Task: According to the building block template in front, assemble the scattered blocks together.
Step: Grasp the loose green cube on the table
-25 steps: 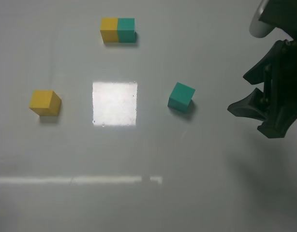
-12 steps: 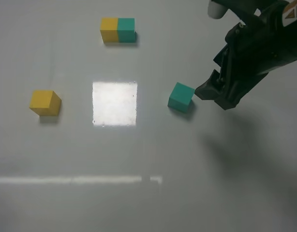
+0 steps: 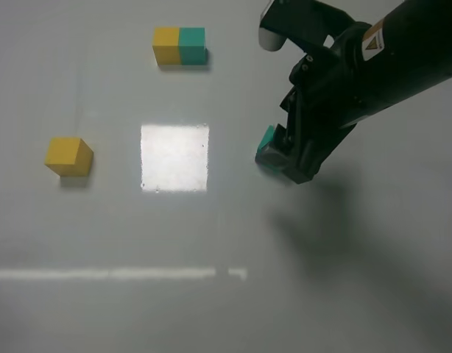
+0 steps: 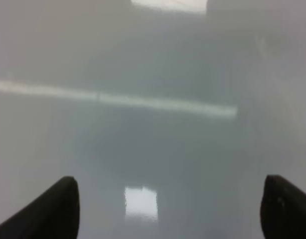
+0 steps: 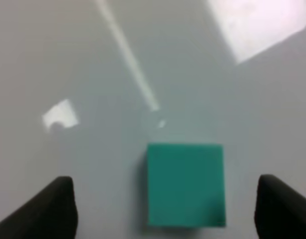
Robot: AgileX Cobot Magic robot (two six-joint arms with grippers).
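The template, a small fused yellow and teal bar, lies at the far middle of the table. The loose yellow cube sits at the left. The loose teal cube sits right of the middle, mostly hidden under my right arm. My right gripper is open and hovers over this cube. In the right wrist view the teal cube lies between the two fingertips, slightly toward one side. My left gripper is open over bare table and is out of the high view.
A bright square light reflection lies on the grey table between the two loose cubes. A pale reflected strip crosses the near part. My right arm reaches in from the upper right.
My right arm has swung left from the right edge and come over the teal cube, covering most of it. The cubes and template have not moved.
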